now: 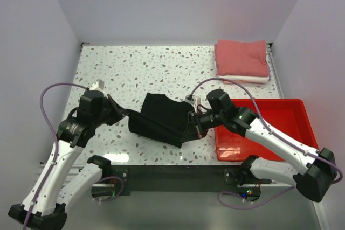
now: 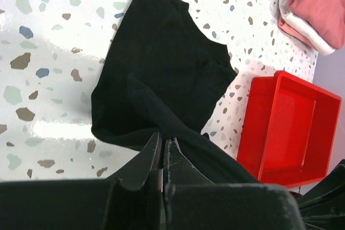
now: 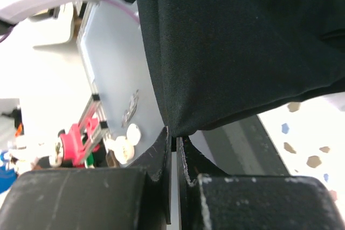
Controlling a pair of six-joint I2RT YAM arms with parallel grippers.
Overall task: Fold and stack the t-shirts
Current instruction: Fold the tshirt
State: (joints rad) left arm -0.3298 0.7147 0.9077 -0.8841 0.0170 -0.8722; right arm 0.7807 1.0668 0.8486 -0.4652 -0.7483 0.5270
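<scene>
Both arms hold their grippers well above the speckled table (image 1: 135,68), reaching inward from opposite sides. The left gripper (image 1: 127,115) and right gripper (image 1: 191,126) each pinch tightly closed on opposite edges of the black t-shirt (image 1: 161,117), stretched between them.

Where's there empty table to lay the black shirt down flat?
The far-left table is bare, between the back wall, the pink t-shirt and the black t-shirt. It is crowded on the right, by the red tray, and mid-table, where the left claw and right claw grip it.
</scene>
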